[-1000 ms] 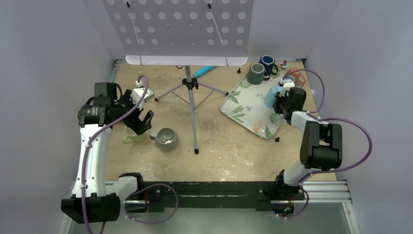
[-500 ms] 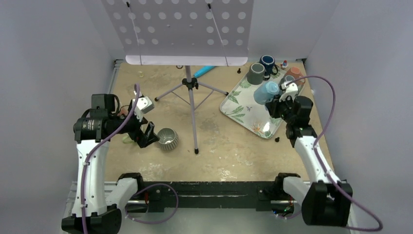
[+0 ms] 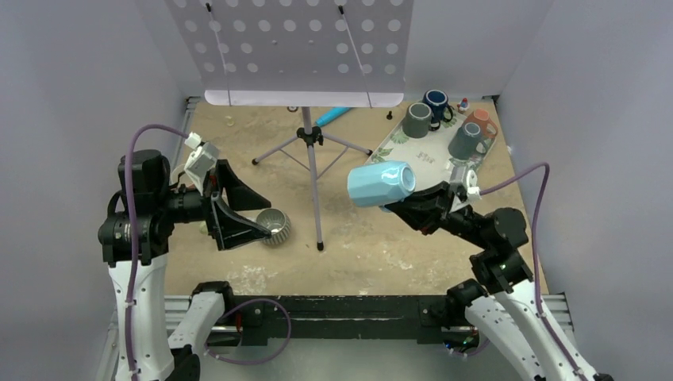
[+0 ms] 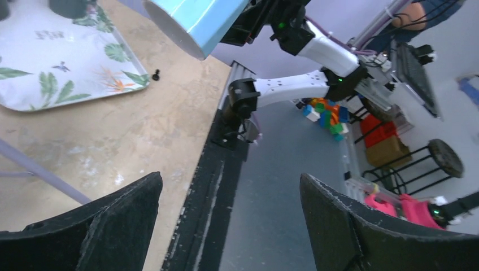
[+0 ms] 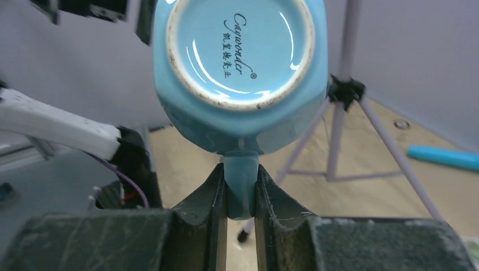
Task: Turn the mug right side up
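Held mug (image 3: 382,183): in the air, on its side, between stand (image 3: 311,151) and tray (image 3: 413,159).
Tray: far right, other mugs (image 3: 416,120) on it.
Cup (image 3: 274,225): left of stand.

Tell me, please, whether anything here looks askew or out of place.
The light blue mug hangs sideways above the table, pinched by its handle between the fingers of the right gripper; nothing looks spilled or broken.

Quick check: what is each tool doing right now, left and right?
Left tool: open, holding nothing.
Right tool: shut on the light blue mug, pinching its handle.
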Available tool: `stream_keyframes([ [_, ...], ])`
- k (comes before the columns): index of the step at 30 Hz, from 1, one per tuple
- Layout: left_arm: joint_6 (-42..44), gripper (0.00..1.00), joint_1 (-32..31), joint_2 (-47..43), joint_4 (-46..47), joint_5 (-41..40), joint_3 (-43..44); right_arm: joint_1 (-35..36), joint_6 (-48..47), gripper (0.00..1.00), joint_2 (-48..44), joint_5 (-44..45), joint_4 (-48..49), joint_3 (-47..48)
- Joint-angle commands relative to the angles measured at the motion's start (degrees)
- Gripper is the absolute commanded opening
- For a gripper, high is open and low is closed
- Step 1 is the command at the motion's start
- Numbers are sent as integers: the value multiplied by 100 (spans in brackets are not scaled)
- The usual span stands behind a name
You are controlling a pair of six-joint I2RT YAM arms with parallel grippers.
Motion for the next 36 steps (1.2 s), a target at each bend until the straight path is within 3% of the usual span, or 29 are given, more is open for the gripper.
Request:
stream_keyframes([
  [1,-3414,94,-2,-226,2615,558,-110,871,1407,0,9,808,2442,173],
  [5,-4338,100,-93,-494,3643,124,-156,1897,1570,0,561,1443,3156,376],
  [11,-5467,100,-222,-549,4619,-74,-199,3241,1231,0,1756,2019,4020,935],
  [17,-5748,99,-332,-579,4876,-180,-270,3860,1018,0,2870,1982,4425,1751],
  [23,-5974,85,-339,-608,5115,-211,-240,4093,1094,0,3929,1832,4706,2234],
  [27,-5984,70,-342,-566,5362,-373,-329,4288,1046,0,4405,1731,4675,2378],
  [29,-5953,57,-346,-510,5426,-462,-424,4325,1048,0,4569,1670,4660,2380],
  [31,-5934,32,-342,-456,5449,-552,-575,4340,1035,0,4654,1624,4612,2344],
  [33,-5791,2,-343,-403,5360,-650,-676,4345,979,0,4681,1608,4510,2304],
  [34,-5607,0,-342,-375,5135,-734,-681,4340,896,0,4681,1611,4389,2301],
  [35,-5184,0,-347,-349,4817,-836,-660,4340,831,6,4655,1654,4224,2293],
  [36,-4766,0,-347,-329,4251,-960,-615,4342,749,20,4605,1732,4037,2267],
])
